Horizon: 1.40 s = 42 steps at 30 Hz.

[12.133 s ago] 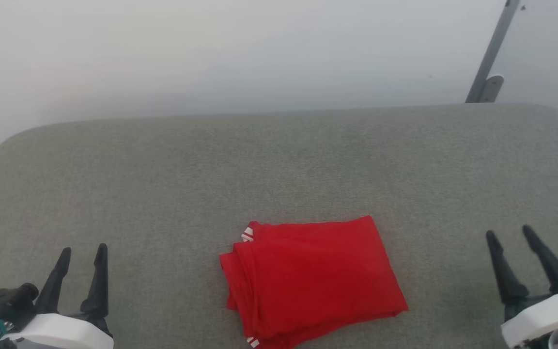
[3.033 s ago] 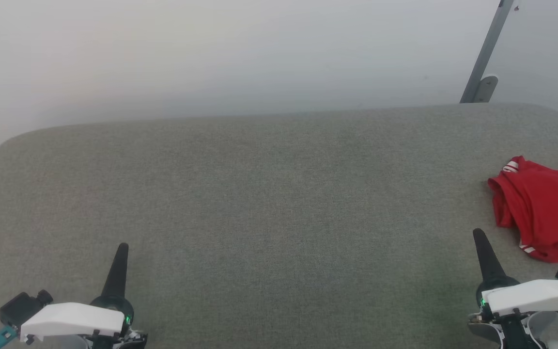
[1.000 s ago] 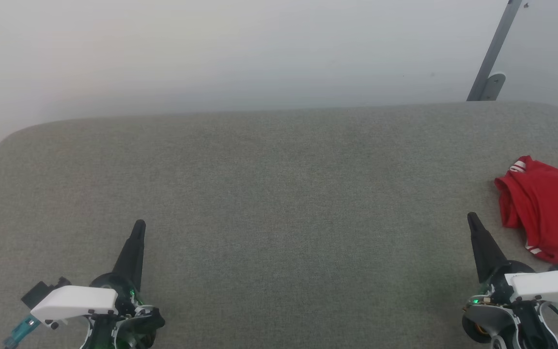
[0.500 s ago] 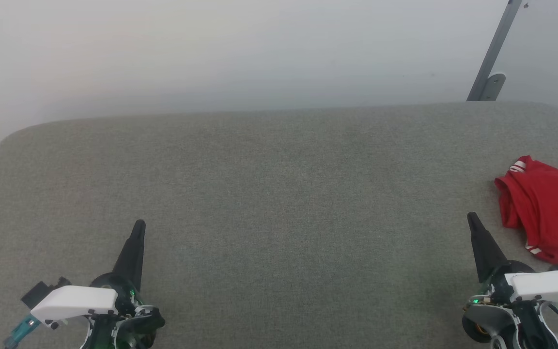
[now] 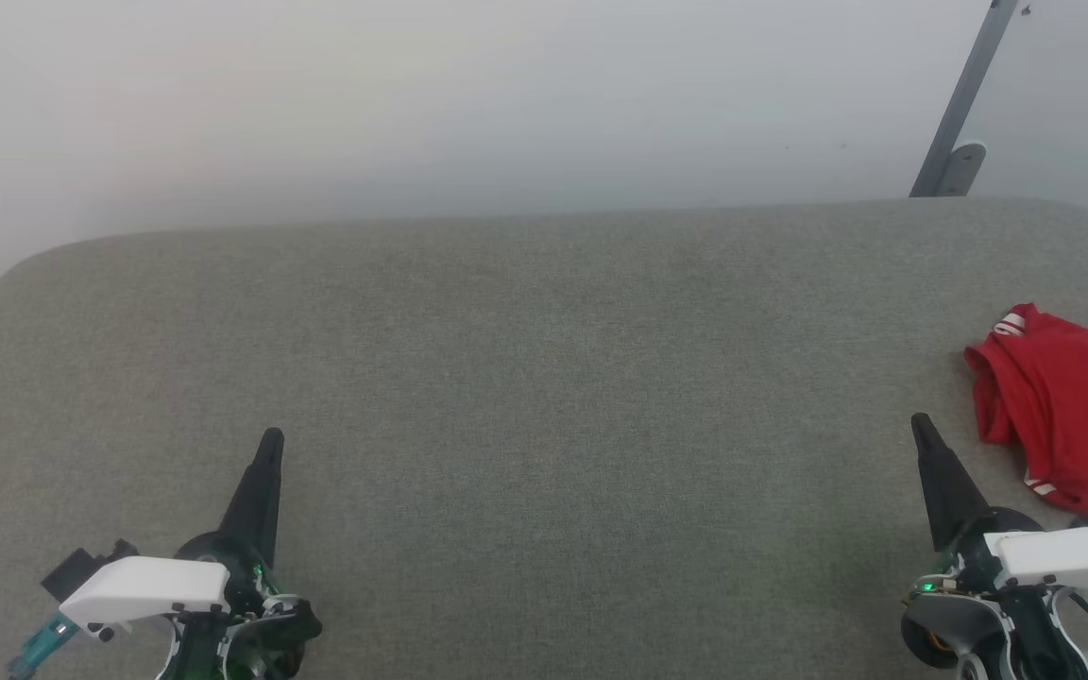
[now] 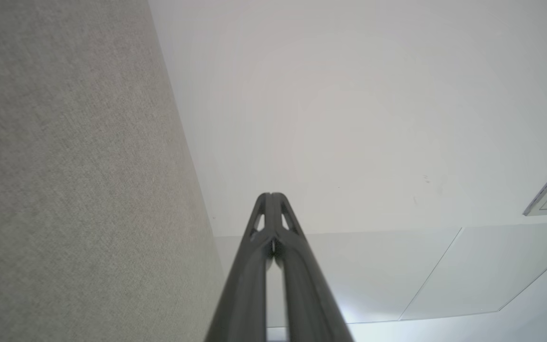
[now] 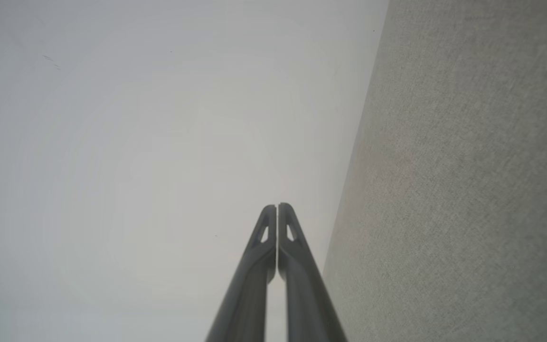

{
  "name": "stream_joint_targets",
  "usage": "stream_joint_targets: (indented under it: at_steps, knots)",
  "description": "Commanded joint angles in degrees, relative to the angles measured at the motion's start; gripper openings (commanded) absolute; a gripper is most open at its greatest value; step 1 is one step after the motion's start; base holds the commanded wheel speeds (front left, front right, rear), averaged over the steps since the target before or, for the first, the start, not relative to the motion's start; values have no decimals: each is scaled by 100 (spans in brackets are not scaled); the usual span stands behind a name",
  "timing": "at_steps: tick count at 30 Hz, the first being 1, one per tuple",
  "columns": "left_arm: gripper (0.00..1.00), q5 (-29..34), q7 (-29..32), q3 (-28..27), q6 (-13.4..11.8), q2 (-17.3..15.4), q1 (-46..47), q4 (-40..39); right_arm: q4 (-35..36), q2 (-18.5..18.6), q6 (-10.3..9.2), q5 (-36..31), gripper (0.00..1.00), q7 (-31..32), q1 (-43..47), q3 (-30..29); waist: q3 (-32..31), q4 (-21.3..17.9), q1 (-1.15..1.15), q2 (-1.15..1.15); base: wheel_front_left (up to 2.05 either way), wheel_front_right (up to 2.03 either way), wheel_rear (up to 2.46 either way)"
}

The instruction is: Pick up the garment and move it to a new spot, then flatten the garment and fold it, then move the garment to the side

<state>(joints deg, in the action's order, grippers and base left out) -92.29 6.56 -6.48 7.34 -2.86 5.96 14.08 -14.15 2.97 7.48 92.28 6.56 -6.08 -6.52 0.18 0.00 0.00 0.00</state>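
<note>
Fingers point(image 5: 256, 491) of our left gripper point(image 5: 270, 439) and right gripper point(image 5: 919, 422) were pressed together, empty. The garment point(image 5: 1073, 416) lay folded at the grey counter's point(image 5: 544, 378) right side, near our right gripper; a metal post point(image 5: 964, 99) stood behind.

The garment point(image 5: 1073, 416) sits way over at the right side of the gray padded surface point(image 5: 544, 378), w/ its right part cut off by the frame edge. Plain red fabric faces up, no lettering showing. It's folded into a compact bundle, tho kinda lumpy along the left side where the layers bunch & curl under. Red-and-white striped trim pokes out at the top-left corner & again at the bottom edge. Prob a few layers thick, hard to call from this angle. It lies flat-ish on the surface.
</note>
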Motion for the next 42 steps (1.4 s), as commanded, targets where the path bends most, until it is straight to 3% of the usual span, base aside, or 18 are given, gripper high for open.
stream_joint_targets:
  at_steps: [1, 42]
  knots:
    - [0, -20, 17, -17, 26, 14, 60, -3, 24, -21, 2, 24, 0, 18, -30, -7, 0, 0, 0, 0, 0, 0, 0]
    - [0, -21, 15, -15, 27, 14, 60, -4, 23, -21, 2, 25, 0, 16, -29, -4, 0, 0, 0, 0, 0, 0, 0]
